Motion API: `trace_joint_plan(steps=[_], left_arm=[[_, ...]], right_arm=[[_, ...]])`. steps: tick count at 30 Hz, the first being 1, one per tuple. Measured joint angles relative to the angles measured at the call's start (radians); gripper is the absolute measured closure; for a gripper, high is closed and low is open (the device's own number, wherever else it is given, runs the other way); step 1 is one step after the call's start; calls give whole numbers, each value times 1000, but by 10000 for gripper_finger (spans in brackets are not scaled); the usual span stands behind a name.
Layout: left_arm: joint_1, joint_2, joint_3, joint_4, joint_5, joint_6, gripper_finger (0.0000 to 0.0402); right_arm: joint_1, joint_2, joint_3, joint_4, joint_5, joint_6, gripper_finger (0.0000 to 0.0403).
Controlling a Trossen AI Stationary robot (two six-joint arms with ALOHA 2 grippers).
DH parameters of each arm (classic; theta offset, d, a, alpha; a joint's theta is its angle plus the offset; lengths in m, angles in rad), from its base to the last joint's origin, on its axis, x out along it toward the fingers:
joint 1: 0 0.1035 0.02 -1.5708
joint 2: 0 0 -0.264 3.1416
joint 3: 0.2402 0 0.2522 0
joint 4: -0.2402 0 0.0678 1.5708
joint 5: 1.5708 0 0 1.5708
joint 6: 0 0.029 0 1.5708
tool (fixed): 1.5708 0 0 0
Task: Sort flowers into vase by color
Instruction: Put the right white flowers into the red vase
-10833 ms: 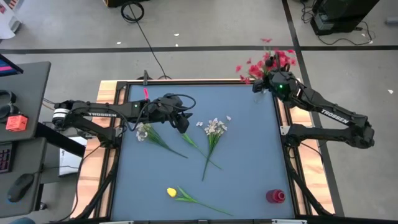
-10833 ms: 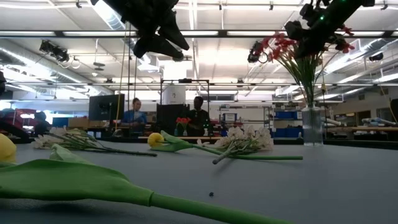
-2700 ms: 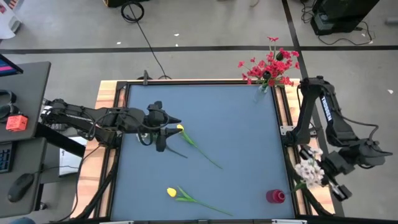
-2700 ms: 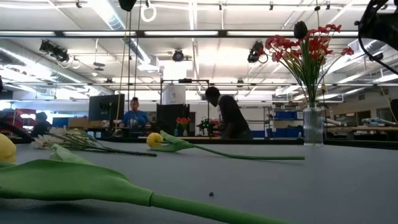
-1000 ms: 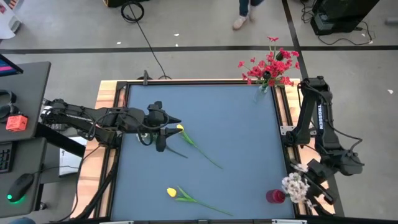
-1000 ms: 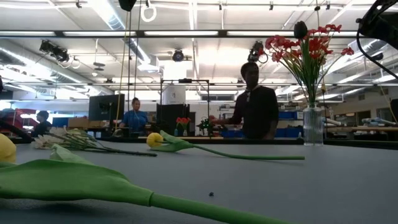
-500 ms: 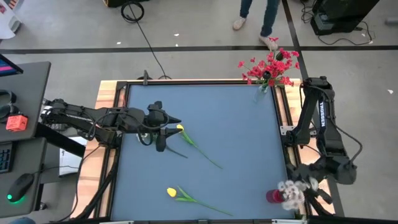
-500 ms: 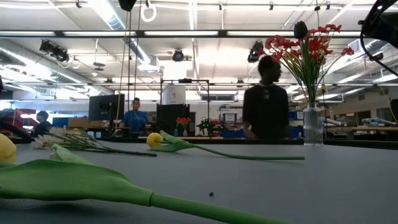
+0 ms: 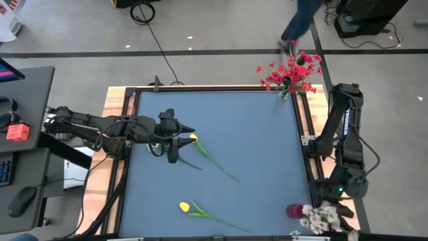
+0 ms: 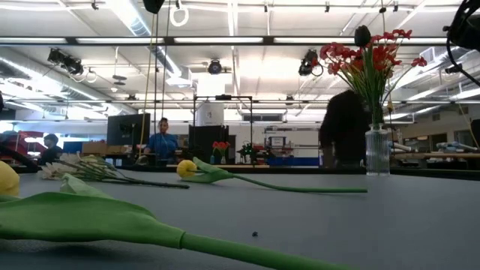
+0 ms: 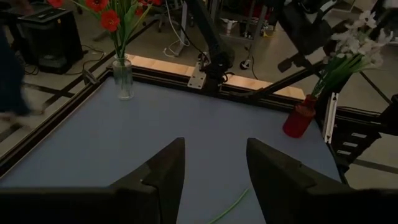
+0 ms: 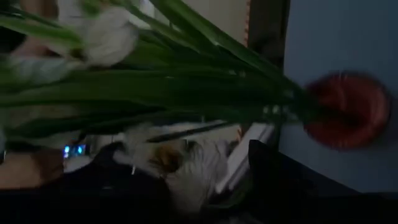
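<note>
Nearest you, along the table's front edge, one yellow tulip lies flat with its stem running toward the right front corner. At that corner stands the red vase, and your right gripper hangs just beyond it, partly open at the whitish-pink spray; the blossoms sit just beside the vase on its outer side, and from the right wrist view the green stems cross in front of the vase's red mouth, so you cannot tell whether any stem has entered it. Farther back, near the left middle of the table, your left gripper hovers with its fingers spread apart and nothing between them. A second yellow tulip lies just beside it, stem angled toward the table's centre, and another pale spray lies under and beside that gripper, seen best from the low view. At the far right corner the clear glass vase stands upright holding the red flowers. Beyond the table, a person walks past behind that vase, and another sits farther off.
</note>
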Motion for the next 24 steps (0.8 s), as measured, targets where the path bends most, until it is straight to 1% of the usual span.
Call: trace_joint_plan(steps=[5,8,11,18,24], left_arm=[[0,0,0,0,0,0,225],[0,0,0,0,0,0,225],[0,0,0,0,0,0,225],[0,0,0,0,0,0,225],[0,0,0,0,0,0,225]], right_arm=[[-5,-10,0,-53,-129,46,231],[-5,-34,0,-78,-144,76,232],[-6,-68,0,-78,-128,88,232],[-13,-175,0,18,-3,47,232],[-13,-242,1,62,17,21,236]])
